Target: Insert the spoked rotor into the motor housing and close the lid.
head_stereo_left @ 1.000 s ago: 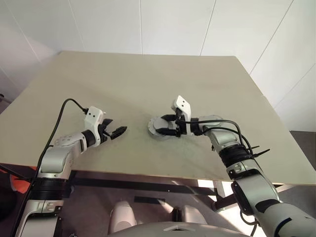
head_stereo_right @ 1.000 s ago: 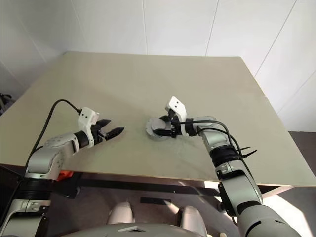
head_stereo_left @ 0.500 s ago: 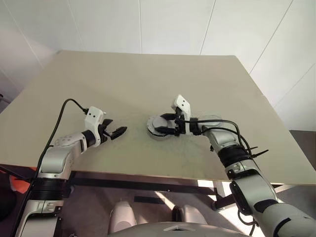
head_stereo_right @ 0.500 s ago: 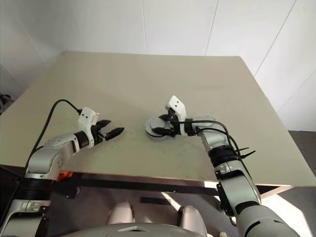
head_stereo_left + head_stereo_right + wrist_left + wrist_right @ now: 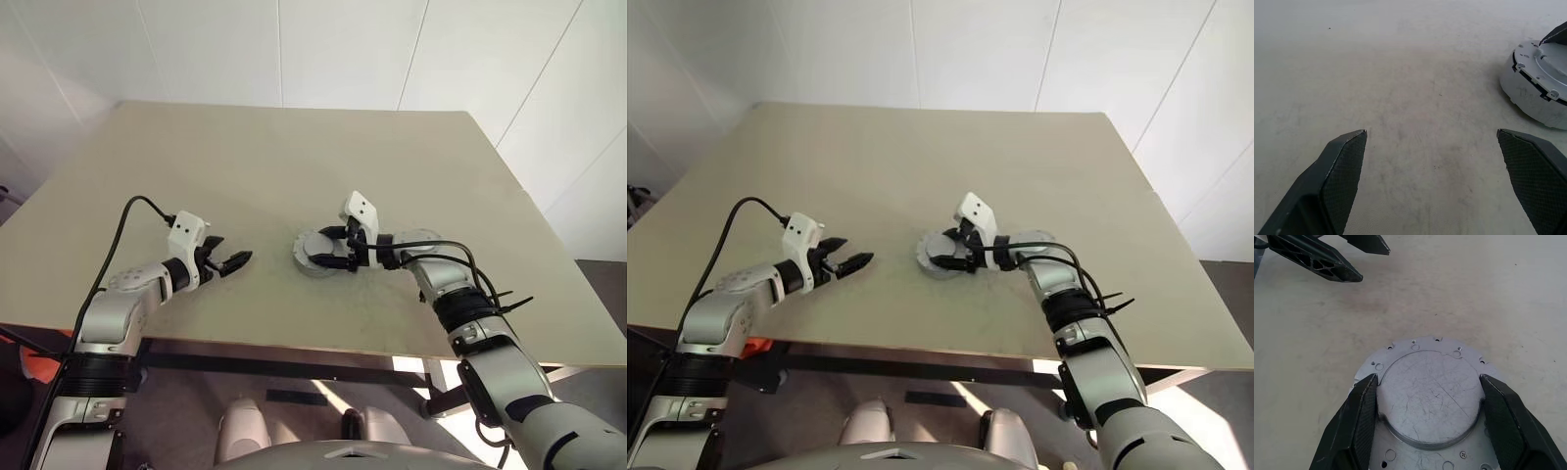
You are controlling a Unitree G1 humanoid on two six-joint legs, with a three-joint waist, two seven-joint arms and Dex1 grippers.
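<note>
Your right end effector (image 5: 1427,423) is clamped on the motor housing (image 5: 1430,401), which sits on the surface (image 5: 294,157). Your left end effector (image 5: 233,261) is wide apart and holding nothing, well apart from it.

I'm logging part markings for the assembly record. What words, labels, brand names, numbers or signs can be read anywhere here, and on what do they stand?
None can be read.
The round grey metal part between the right gripper's fingers shows scratches and small holes, no lettering.
Its pale side wall bears faint scuffs, no legible mark.
The left gripper, the white wrist camera housings and the table carry no text.
</note>
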